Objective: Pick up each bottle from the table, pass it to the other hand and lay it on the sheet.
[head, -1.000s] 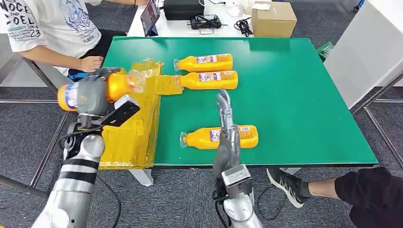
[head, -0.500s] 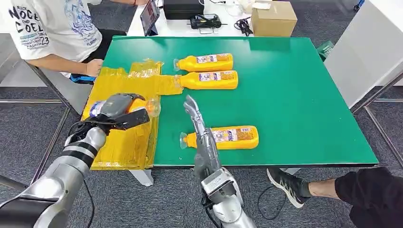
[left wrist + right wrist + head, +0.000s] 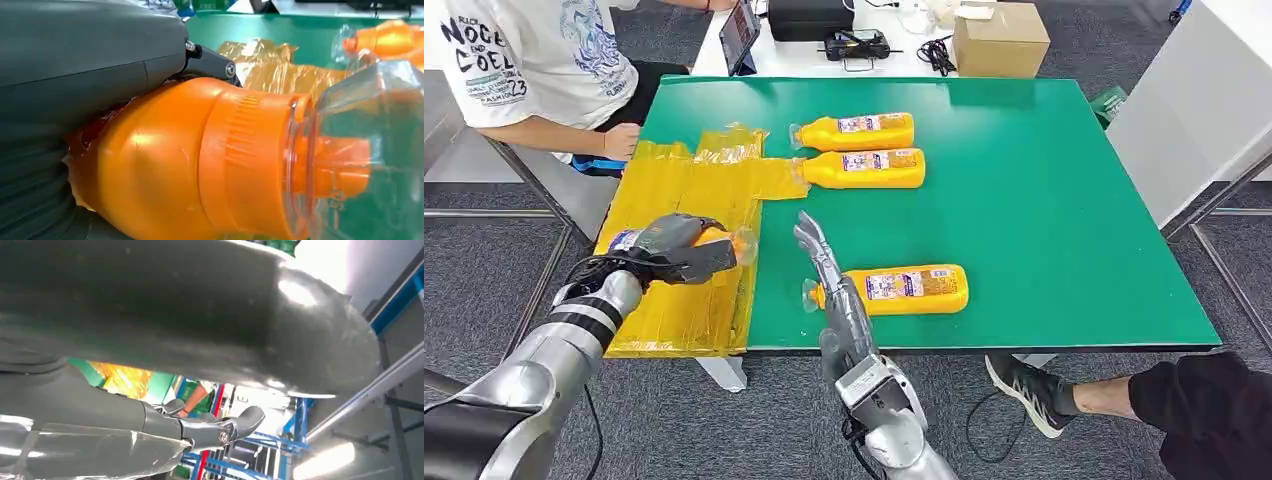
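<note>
From where I stand, the left hand [image 3: 679, 250] is clasped round a bottle [image 3: 724, 243], holding it on its side and low over the yellow sheet [image 3: 674, 190]. The clear cap sticks out of the hand toward the green table [image 3: 1064, 200], and the labelled base pokes out behind it. It looks held flat like that so it can be set down lengthwise on the sheet; whether it already rests on the plastic I cannot tell, because the hand covers the underside. In the left wrist view the hand's cover hides most of the bottle's body, and the label is lost behind it.

Just past that hand's cap end stands the right hand [image 3: 824, 262], fingers stretched out straight and apart, grasping nothing. I judge it has nothing left to do with this bottle and is well placed for the next one. That nearest bottle [image 3: 899, 288] lies on the table just beyond the right hand; the arm crosses its cap end, so the cap is partly hidden.

Further out from the right hand lie two more bottles [image 3: 859, 150], side by side, caps toward the sheet, the nearer one's cap touching the sheet's crumpled edge.

A person's arm [image 3: 574, 135] rests by the sheet's far corner, beyond the left hand.
</note>
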You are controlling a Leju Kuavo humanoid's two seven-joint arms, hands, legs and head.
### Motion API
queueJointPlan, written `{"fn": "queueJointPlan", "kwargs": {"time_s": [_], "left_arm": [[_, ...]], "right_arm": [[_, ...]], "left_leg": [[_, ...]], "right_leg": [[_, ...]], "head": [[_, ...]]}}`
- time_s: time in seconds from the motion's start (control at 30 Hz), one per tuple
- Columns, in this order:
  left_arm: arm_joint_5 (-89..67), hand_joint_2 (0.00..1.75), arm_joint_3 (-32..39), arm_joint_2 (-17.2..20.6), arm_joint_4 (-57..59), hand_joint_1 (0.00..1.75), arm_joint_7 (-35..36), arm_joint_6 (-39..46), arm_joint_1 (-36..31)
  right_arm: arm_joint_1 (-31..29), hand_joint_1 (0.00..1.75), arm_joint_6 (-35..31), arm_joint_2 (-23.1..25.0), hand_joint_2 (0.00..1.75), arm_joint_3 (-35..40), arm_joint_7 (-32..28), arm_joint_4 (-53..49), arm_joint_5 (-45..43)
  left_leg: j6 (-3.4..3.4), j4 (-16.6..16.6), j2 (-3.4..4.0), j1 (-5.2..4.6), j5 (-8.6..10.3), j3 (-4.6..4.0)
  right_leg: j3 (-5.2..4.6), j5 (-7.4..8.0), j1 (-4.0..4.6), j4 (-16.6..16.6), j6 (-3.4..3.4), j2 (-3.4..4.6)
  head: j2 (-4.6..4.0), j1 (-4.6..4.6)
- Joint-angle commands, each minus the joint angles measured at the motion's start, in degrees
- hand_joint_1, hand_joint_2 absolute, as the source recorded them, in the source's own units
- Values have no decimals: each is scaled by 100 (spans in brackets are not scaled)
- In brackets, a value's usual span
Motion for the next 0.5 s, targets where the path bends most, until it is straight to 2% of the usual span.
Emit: {"fn": "queueJointPlan", "kwargs": {"time_s": [0.03,0.2,0.5], "left_arm": [[-133,175,-738,92,590,175,40,-11,-80],[-175,175,-936,74,700,175,74,-40,2],[-156,175,-982,69,718,175,74,-61,37]], "right_arm": [[-199,0,102,-42,0,164,-8,626,-144],[-230,0,127,-19,0,184,-5,735,-157],[-240,0,144,-16,0,192,-2,774,-165]], "left_leg": [[-6,-7,13,4,-9,30],[-10,-5,19,8,-18,47],[-6,-6,12,2,-7,24]], "right_leg": [[27,-5,5,-9,-9,12],[43,-11,8,-8,-15,18],[21,-3,3,-6,-8,12]], "head": [[0,0],[0,0],[0,0]]}}
